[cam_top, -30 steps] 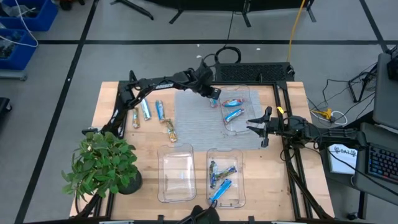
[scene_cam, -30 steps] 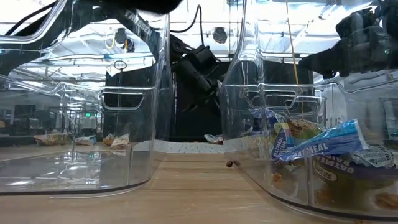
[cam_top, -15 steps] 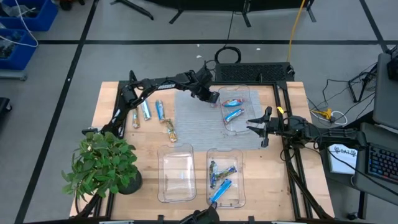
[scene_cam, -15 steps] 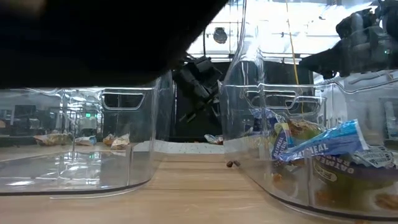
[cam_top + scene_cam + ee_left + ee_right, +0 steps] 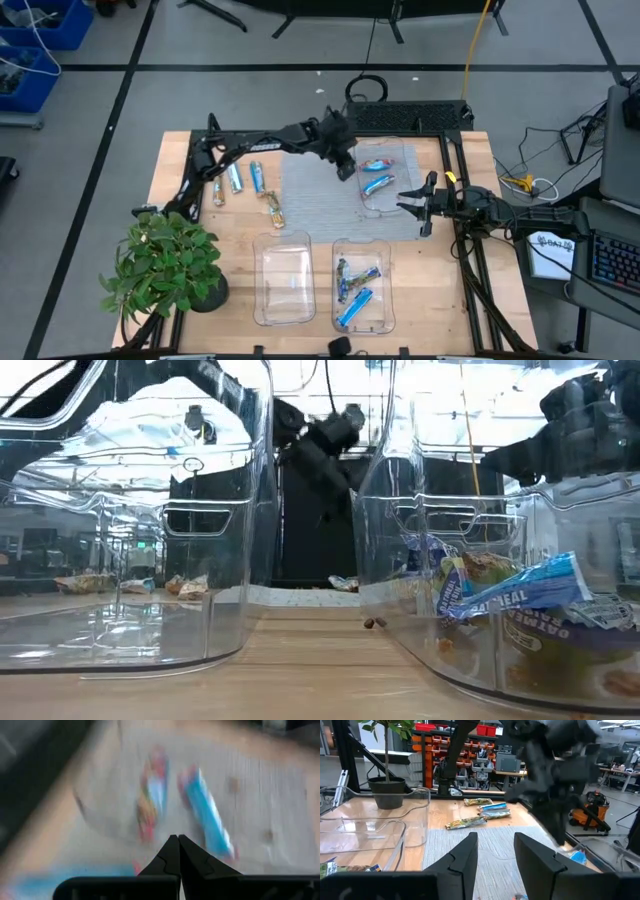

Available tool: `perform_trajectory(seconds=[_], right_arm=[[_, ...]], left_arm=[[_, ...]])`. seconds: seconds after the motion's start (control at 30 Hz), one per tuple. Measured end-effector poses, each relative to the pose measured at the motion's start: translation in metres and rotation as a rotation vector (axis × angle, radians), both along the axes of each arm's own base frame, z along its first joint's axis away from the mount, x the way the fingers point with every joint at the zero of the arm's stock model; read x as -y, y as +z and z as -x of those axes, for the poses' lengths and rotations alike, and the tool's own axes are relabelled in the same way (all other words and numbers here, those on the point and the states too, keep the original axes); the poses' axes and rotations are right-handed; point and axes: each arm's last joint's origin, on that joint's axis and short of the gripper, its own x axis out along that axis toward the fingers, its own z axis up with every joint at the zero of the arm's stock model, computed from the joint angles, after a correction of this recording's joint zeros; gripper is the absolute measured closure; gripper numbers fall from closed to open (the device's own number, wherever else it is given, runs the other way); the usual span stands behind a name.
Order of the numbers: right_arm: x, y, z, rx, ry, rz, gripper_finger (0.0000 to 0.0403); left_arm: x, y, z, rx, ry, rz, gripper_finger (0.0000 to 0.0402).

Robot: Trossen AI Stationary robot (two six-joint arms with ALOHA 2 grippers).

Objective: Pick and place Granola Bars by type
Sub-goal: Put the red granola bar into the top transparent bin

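The left wrist view shows the left gripper (image 5: 174, 839) clenched, empty, over two bars (image 5: 375, 175) in the far tray (image 5: 400, 205). Right gripper (image 5: 408, 201) waits spread. Near-right tray (image 5: 385, 300) holds bars (image 5: 356, 285).

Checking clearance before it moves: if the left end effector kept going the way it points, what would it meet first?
Probably the blue bar in the clear tray. The left end effector, shut and empty, aims down at it; a red-ended bar lies beside. Depth is unclear.
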Motion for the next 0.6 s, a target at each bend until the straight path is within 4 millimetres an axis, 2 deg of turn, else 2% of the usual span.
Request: perform_trajectory(seconds=[0.1, 0.17, 0.43, 0.6], right_arm=[[0.0, 0.0, 0.0, -0.003, 0.0, -0.001, 0.0283], [0.0, -0.001, 0.0, -0.007, 0.0, -0.001, 0.0284], [0.0, -0.001, 0.0, -0.007, 0.001, -0.001, 0.0283], [0.0, -0.001, 0.0, -0.007, 0.0, -0.001, 0.0283]], left_arm=[[-0.001, 0.029, -0.004, 0.17, -0.011, -0.123, 0.0401], [-0.008, 0.042, -0.006, 0.297, 0.002, -0.166, 0.0401], [-0.057, 0.055, 0.012, 0.463, 0.171, -0.168, 0.0401], [-0.091, 0.071, 0.03, 0.658, 0.261, -0.155, 0.0401]])
